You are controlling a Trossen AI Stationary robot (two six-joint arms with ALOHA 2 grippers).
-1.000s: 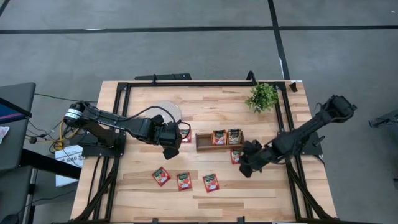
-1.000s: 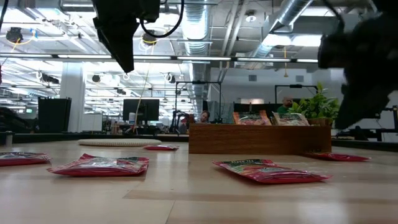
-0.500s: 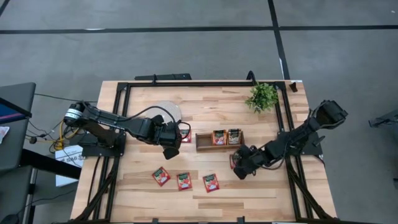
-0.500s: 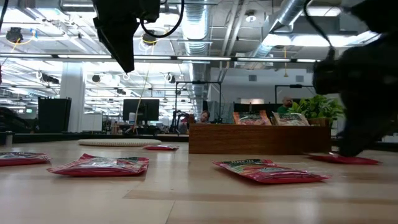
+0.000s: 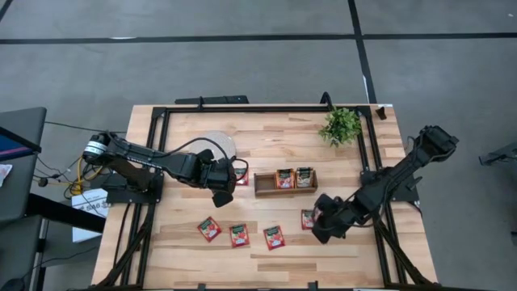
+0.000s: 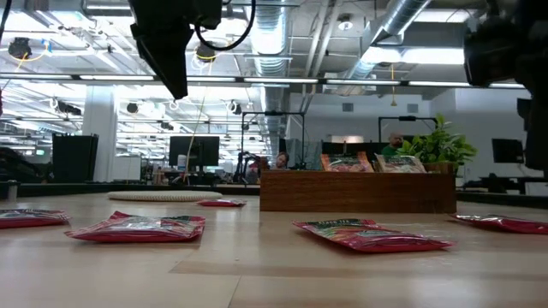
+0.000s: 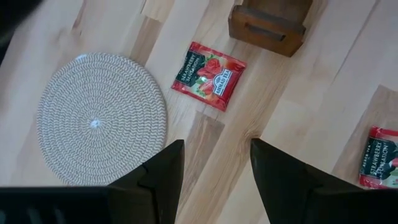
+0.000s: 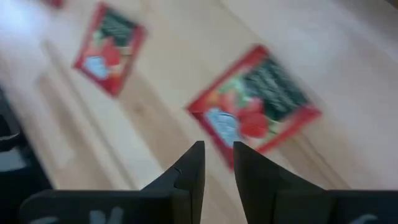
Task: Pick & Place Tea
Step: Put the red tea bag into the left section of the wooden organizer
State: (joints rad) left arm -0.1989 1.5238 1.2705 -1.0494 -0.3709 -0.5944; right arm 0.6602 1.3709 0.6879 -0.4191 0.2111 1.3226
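Red tea sachets lie flat on the table: three in a row near the near edge [image 5: 239,235], one [image 5: 308,218] to their right, and one [image 7: 208,76] beside the wooden tray's left end. Two more sachets [image 5: 294,177] stand in the tray [image 5: 264,184]. My right gripper [image 5: 321,226] hangs above the table just right of the fourth sachet [image 8: 255,106], its fingers open by a narrow gap and holding nothing. My left gripper [image 5: 220,184] hovers open [image 7: 217,162] high between the round white disc [image 5: 216,145] and the tray.
A small potted plant [image 5: 341,125] stands at the far right. A black frame rail [image 5: 376,162] runs around the table's edge. Bare wood shows between the row of sachets and the tray, and on the table's far middle.
My right gripper came down onto the sachet lying near the tray's right end and moved toward the near edge. The sachet slid along the table with it. The gripper then rose clear, leaving the sachet flat, nearer the near edge than before.
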